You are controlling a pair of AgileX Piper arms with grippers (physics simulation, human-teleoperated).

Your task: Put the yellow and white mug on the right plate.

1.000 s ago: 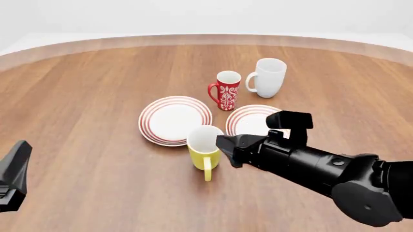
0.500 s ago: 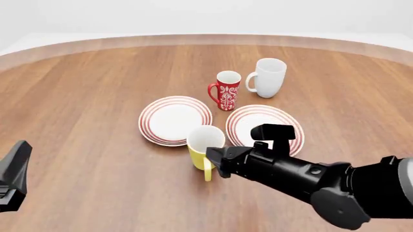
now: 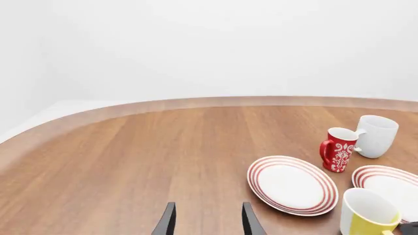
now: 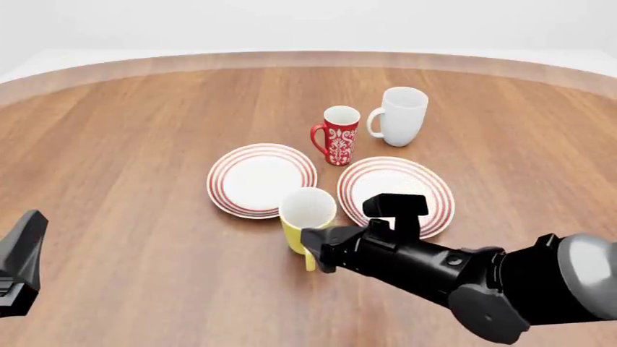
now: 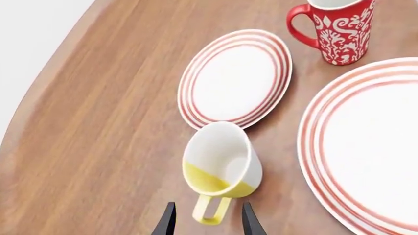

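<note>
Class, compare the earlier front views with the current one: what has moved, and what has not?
The right end effector drew back toward the arms' side and leftward, closing on the yellow and white mug handle, nothing gripped yet. Mugs, plates and the left end effector stayed put.

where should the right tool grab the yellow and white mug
Probably by the handle of the yellow and white mug, approaching from the arms' side of the table. The mug stands upright with its handle pointing toward the arms, and the right tool is open, its fingers either side of the loop.
</note>
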